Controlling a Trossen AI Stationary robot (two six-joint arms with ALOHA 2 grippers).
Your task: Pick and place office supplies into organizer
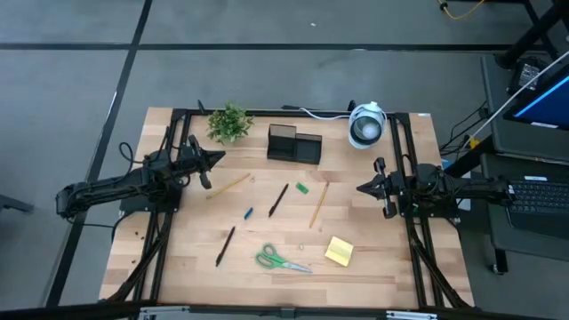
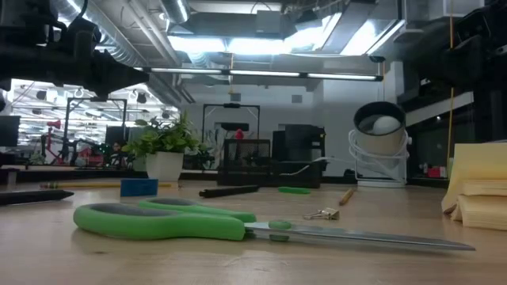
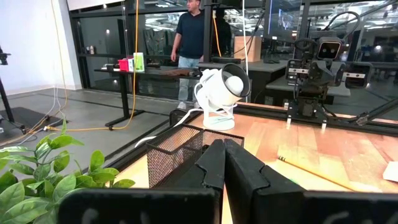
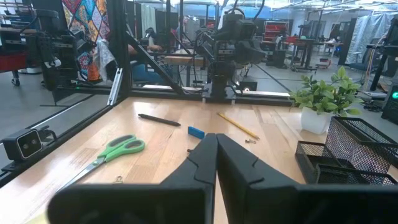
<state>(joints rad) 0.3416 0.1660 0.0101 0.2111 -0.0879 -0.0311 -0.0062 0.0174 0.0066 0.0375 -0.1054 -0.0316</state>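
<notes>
Pale wooden worktop point(image 1: 373, 262), planked, framed by dark rails. Along the far edge: potted plant point(image 1: 229, 123), black mesh organizer point(image 1: 294, 144), round white-and-grey device point(image 1: 365, 124) with cord. Mid-surface: one pencil point(image 1: 229, 186) lying near the left side, another pencil point(image 1: 318, 204) right of centre, a black pen point(image 1: 278, 200) between them, a green piece point(image 1: 302, 188) and a blue piece point(image 1: 248, 212) nearby. Nearer the front: second black pen point(image 1: 225, 245), green-handled scissors point(image 1: 281, 260) lying flat, yellow sticky-note pad point(image 1: 339, 251) just beside them to the right.
</notes>
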